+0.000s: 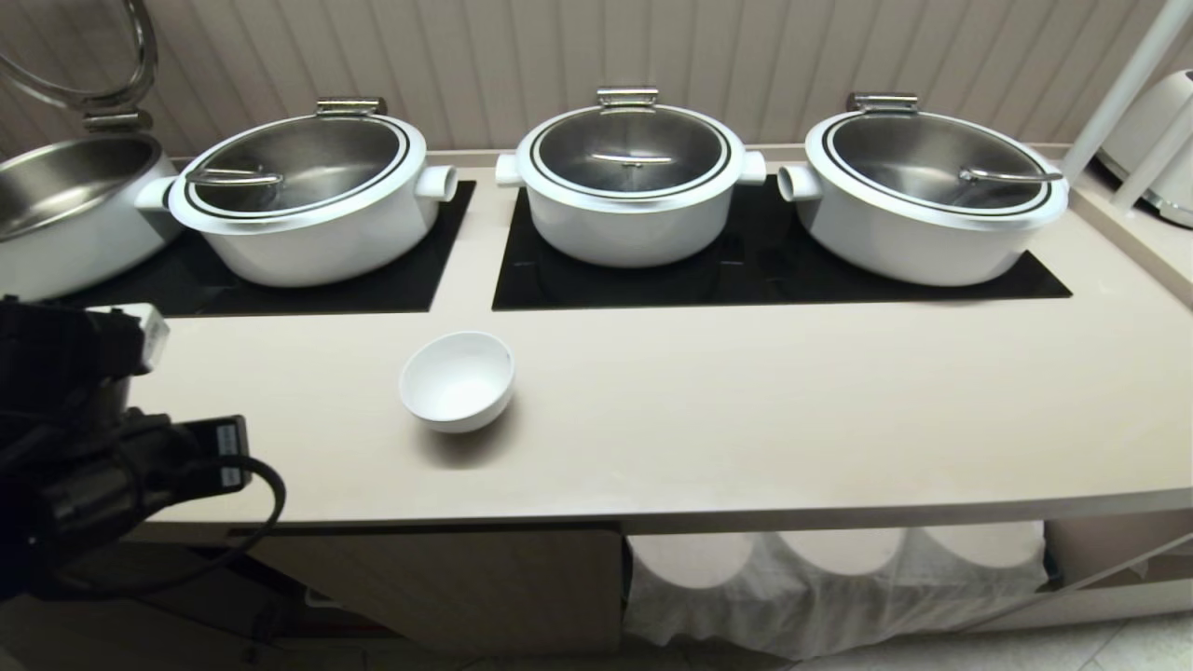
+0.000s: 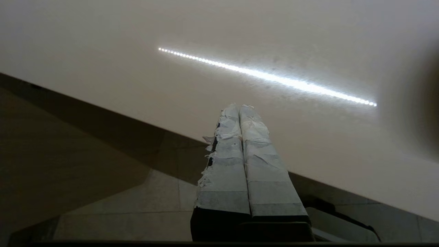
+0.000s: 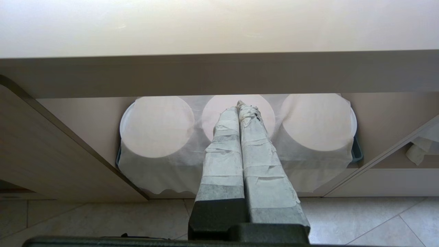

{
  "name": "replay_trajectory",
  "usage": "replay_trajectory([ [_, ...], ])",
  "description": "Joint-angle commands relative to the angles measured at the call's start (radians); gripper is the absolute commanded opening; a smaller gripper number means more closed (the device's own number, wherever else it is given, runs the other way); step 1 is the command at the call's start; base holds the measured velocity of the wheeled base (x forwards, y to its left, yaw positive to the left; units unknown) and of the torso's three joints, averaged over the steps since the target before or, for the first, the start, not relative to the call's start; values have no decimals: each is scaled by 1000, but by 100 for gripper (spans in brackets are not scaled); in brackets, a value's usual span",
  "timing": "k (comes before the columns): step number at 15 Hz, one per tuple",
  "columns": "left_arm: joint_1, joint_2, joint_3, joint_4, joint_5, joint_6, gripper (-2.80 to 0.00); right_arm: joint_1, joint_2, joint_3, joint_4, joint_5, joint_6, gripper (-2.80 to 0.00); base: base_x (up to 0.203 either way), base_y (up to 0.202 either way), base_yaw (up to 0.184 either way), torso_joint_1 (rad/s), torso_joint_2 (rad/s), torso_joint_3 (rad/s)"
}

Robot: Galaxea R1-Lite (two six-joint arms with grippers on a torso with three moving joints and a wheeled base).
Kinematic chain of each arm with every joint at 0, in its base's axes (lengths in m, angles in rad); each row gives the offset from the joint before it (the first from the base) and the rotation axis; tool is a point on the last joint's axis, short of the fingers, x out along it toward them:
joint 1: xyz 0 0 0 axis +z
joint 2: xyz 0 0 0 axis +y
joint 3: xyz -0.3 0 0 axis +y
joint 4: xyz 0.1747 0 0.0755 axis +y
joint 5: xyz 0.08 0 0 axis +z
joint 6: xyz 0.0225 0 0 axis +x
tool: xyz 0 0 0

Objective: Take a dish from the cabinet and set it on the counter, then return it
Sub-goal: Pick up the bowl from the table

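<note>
L gripper (image 2: 239, 109) clenched, empty, at counter (image 1: 746, 419) front edge | dish (image 1: 458, 380) upright on counter | R gripper (image 3: 239, 104) clenched, below counter

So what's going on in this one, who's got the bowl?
Nobody has it. The small white bowl sits upright on the counter, in front of the lidded pots, with nothing touching it. The left end effector is shut and empty, hanging at the counter's front edge on the robot's left. The right end effector is also shut and empty, parked low, facing the cloth-covered stacks under the counter. The bowl has yet to go back into the cabinet.
</note>
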Motion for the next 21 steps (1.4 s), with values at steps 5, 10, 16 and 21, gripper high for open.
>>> replay_trajectory([
  [5,155,-250,247,-4,-1,47,-280,1,0,0,0,0,0,-280,0,0,0,0,0,0],
  [10,209,-400,397,-4,-6,48,-280,1,0,0,0,0,0,-280,0,0,0,0,0,0],
  [16,207,-614,545,-2,-6,101,-280,1,0,0,0,0,0,-280,0,0,0,0,0,0],
  [21,200,-818,620,2,-64,234,-280,1,0,0,0,0,0,-280,0,0,0,0,0,0],
])
